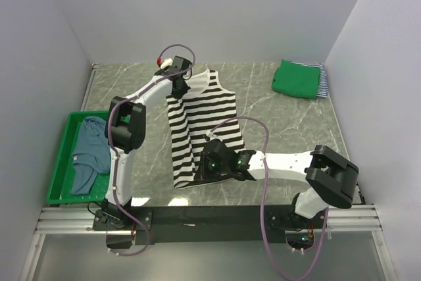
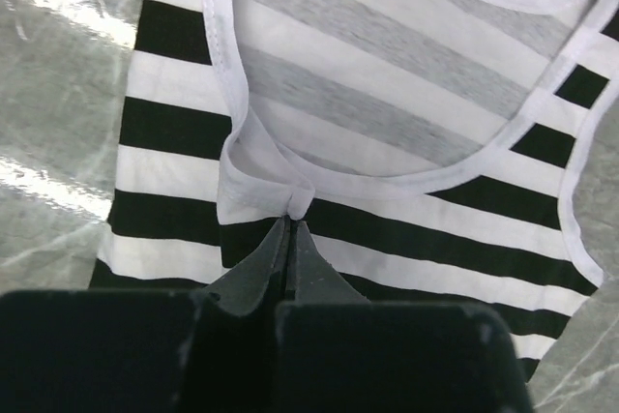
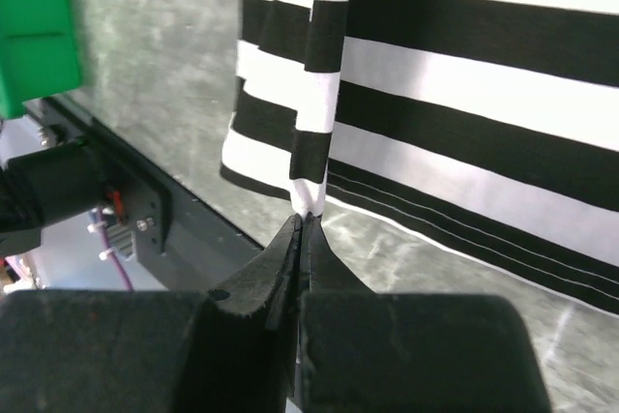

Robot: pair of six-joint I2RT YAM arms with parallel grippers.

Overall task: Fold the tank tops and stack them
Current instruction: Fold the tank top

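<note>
- Lower centre: right claw (image 3: pixel 302 221) clamped together on the hem of the black-white striped tank top (image 1: pixel 200 113).
- Left edge: dusty blue tank top (image 1: pixel 89 153) heaped in green bin (image 1: pixel 58 169).
- Upper centre: left claw (image 2: pixel 292 224) pinched tight on that top's white-trimmed neckline, cloth spread across the surface (image 1: pixel 289 129).
- Upper right corner: folded green tank top (image 1: pixel 296 78) lying over navy-white striped tank top (image 1: pixel 322 83).

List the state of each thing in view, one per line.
Black-white striped tank top: stretched out, pinched at both ends.
Left tool: shut on its neckline.
Right tool: shut on its hem.
Green tank top: folded, on the thin-striped top.
Dusty blue tank top: crumpled in bin.
</note>
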